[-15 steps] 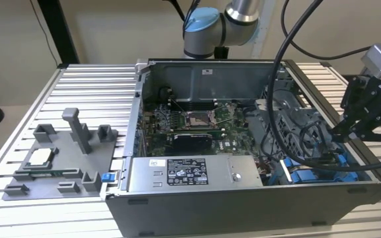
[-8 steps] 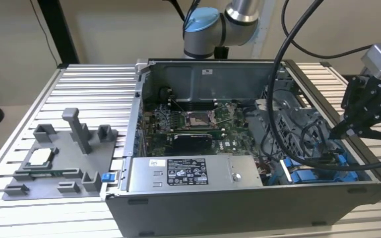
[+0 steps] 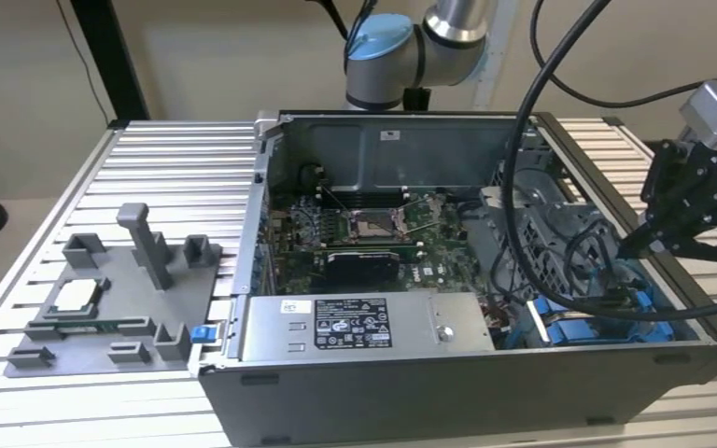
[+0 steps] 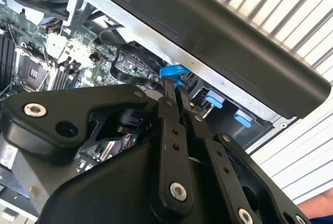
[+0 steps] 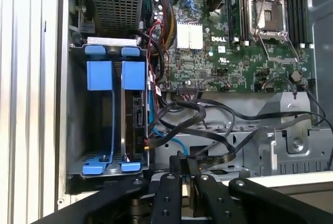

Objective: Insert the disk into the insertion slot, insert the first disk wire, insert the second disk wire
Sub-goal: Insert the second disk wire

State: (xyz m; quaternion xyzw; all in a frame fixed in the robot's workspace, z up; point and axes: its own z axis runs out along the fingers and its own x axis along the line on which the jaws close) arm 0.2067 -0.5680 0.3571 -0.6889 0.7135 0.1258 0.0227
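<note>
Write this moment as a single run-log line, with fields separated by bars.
step: disk wire | disk: in drive bay slot | gripper: shut on blue wire, close to the bay | case: open

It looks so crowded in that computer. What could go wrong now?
The black gripper hangs among looping black cables; it might snag one and tug a plug loose. The silver-grey disk in its bright blue frame sits in a tight bay beside that tangle, so a slightly misaligned plug could jam or bend.
</note>
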